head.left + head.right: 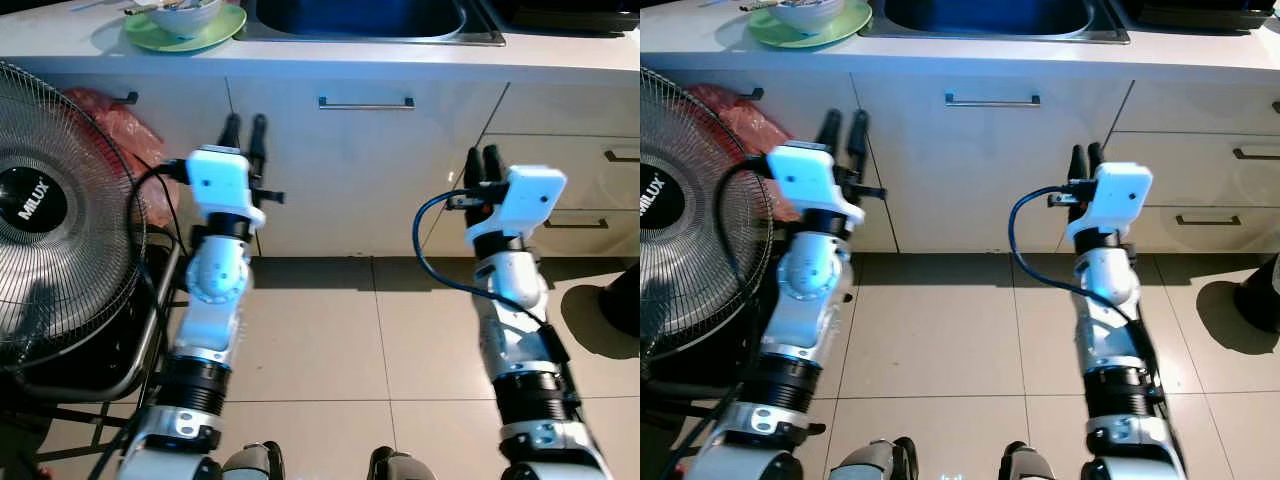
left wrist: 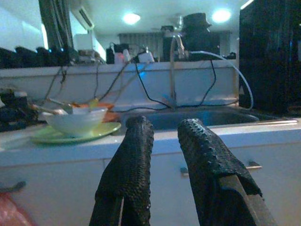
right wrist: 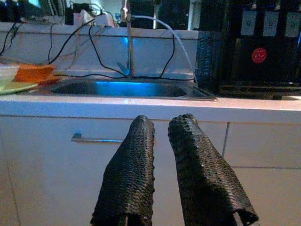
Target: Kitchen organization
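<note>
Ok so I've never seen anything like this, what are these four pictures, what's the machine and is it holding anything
It's a humanoid robot standing in a kitchen. The two top pictures come from cameras on its head, looking down at its own silver arms. The other two come from a camera on each wrist, looking along that arm's black fingers. The left gripper and right gripper are both raised toward the white cabinets, jaws slightly apart, holding nothing. On the counter a white bowl sits on a green plate beside the steel sink. A floor fan stands on the robot's left.
</note>
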`<state>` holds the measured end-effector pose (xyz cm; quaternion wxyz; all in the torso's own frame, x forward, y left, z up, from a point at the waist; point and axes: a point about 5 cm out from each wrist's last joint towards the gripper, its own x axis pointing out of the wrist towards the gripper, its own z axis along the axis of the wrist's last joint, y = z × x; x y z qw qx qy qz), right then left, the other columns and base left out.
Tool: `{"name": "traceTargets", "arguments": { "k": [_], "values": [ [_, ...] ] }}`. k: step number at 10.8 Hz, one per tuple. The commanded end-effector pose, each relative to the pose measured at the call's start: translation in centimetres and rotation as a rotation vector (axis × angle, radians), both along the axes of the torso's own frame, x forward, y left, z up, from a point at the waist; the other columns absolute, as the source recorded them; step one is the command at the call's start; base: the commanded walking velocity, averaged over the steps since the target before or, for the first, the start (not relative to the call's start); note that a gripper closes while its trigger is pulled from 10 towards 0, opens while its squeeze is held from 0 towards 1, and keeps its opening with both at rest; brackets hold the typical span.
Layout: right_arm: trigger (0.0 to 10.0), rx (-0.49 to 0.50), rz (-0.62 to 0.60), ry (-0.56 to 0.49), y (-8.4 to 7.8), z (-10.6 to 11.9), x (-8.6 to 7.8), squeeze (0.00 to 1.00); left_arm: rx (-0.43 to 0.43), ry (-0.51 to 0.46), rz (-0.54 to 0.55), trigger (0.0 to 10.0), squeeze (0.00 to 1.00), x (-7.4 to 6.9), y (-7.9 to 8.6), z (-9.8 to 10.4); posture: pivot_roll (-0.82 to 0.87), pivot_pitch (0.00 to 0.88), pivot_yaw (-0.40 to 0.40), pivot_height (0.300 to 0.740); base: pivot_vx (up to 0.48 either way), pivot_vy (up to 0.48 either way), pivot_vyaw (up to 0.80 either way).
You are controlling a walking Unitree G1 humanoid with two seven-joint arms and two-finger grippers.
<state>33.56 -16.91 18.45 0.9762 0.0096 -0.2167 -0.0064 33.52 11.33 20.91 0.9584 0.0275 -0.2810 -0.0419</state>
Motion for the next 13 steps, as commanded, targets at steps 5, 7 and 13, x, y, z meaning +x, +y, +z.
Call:
{"name": "traceTargets", "arguments": {
  "k": [5, 7, 13],
  "values": [
    [10.0, -0.013, 0.0, -0.033, 0.5, 1.3, -0.4, 0.0, -0.015, -0.019, -0.016, 10.0, 0.0, -0.2, -0.6, 1.5, 0.0, 0.118, 0.035, 0.74, 0.0, 0.0, 0.0],
    [10.0, -0.014, 0.009, -0.026, 0.8, 1.3, -0.3, 0.0, -0.02, 0.007, -0.01, 10.0, 0.0, -0.2, -0.5, 1.1, 0.01, 0.117, 0.028, 0.74, 0.0, 0.0, 0.0],
    [10.0, -0.013, 0.01, -0.008, 0.8, 1.2, -0.2, 0.0, -0.024, 0.03, 0.012, 10.0, 0.0, -0.2, 0.0, 1.0, 0.02, 0.151, 0.019, 0.74, 0.252, 0.0, 0.0]
  ]
}}
